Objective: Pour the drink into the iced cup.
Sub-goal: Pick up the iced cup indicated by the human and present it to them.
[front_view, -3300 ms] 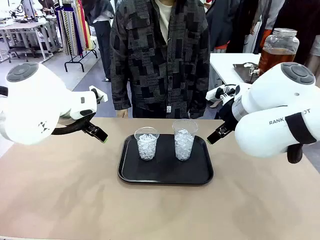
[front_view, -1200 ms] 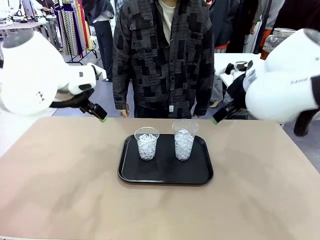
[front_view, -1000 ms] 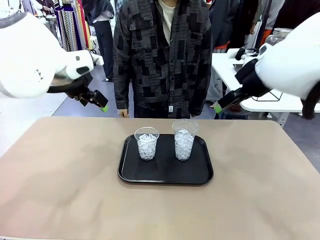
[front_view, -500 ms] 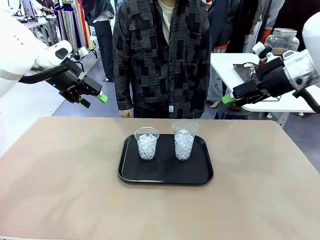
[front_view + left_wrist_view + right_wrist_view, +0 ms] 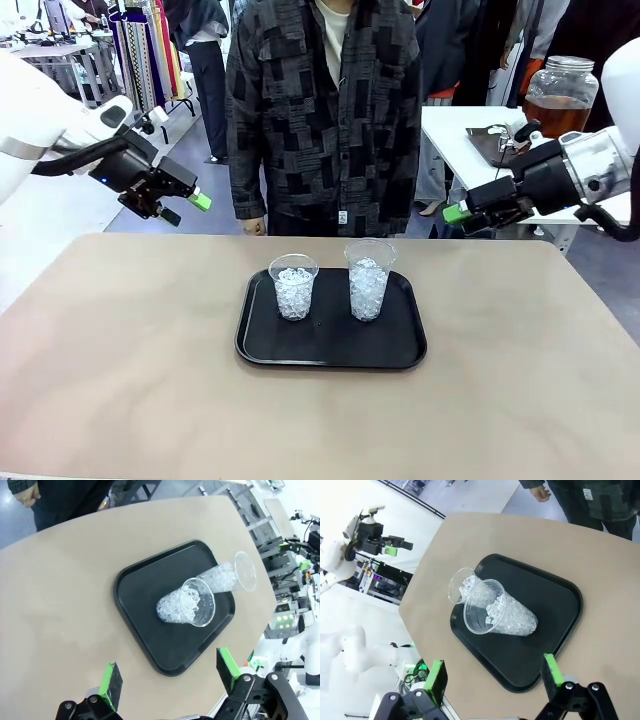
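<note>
Two clear cups of ice stand on a black tray [image 5: 330, 360] in mid-table: a shorter cup [image 5: 294, 286] on the left and a taller cup [image 5: 369, 279] on the right. The drink, amber-brown, fills a glass dispenser jar [image 5: 558, 95] on a white table at the back right. My left gripper [image 5: 186, 208] hangs open above the table's far left, and my right gripper [image 5: 460, 217] hangs open above its far right. Looking down between the left gripper's [image 5: 168, 675] fingers, I see the shorter cup [image 5: 187, 605] and the taller cup [image 5: 227, 576]. To the left of the right gripper [image 5: 493, 676] lie the taller cup [image 5: 502, 612] and the tray [image 5: 555, 600].
A person in a dark patterned shirt [image 5: 320, 110] stands at the far edge, one hand [image 5: 247, 227] near the table. Bare tan tabletop [image 5: 120, 360] surrounds the tray. The white side table [image 5: 470, 130] with the jar also carries a dark tray [image 5: 492, 145].
Both arms have lifted away from the tray and swung outward and back. Their grippers now hang high over the far corners. The jar is back in plain sight.
</note>
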Robot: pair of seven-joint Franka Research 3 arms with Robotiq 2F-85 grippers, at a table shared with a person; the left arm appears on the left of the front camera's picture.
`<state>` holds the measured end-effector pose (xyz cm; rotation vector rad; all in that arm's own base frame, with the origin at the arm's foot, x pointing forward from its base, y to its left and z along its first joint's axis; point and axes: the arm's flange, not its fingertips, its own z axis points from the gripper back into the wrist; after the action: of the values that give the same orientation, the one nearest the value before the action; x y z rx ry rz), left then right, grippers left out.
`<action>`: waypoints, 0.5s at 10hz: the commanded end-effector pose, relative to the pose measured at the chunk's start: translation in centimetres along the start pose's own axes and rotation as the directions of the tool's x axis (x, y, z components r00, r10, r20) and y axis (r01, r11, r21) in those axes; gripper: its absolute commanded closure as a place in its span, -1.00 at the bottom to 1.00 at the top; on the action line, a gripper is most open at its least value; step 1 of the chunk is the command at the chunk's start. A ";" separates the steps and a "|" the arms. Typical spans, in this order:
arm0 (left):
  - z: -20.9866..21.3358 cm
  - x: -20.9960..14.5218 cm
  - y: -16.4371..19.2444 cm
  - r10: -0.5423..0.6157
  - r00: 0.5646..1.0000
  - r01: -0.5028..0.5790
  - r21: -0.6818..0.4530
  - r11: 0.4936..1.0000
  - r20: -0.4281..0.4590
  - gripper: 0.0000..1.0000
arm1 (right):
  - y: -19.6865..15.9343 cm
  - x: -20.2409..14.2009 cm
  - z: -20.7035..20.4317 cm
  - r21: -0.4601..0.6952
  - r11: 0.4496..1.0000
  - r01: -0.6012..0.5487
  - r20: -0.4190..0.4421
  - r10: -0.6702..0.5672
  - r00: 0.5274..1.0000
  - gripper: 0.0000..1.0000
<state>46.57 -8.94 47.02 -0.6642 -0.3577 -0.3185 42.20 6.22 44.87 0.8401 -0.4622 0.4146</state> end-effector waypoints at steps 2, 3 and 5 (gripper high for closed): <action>0.4 0.0 -0.5 0.000 1.000 0.000 0.000 1.000 0.011 -1.00 | 0.6 0.3 0.6 0.040 0.999 0.001 0.033 -0.002 0.999 -1.00; 0.1 0.0 -0.3 -0.007 1.000 0.007 0.003 1.000 0.002 -1.00 | 0.2 0.0 0.3 0.009 1.000 0.004 0.003 -0.004 1.000 -1.00; 0.9 0.9 1.8 0.125 0.991 -0.115 -0.161 0.980 0.055 -1.00 | -1.9 1.6 0.9 0.245 0.939 0.241 0.012 -0.252 0.968 -1.00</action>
<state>46.77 -8.38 47.17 -0.7355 -0.3583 -0.2601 42.31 5.44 44.86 0.9752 -0.4070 0.3286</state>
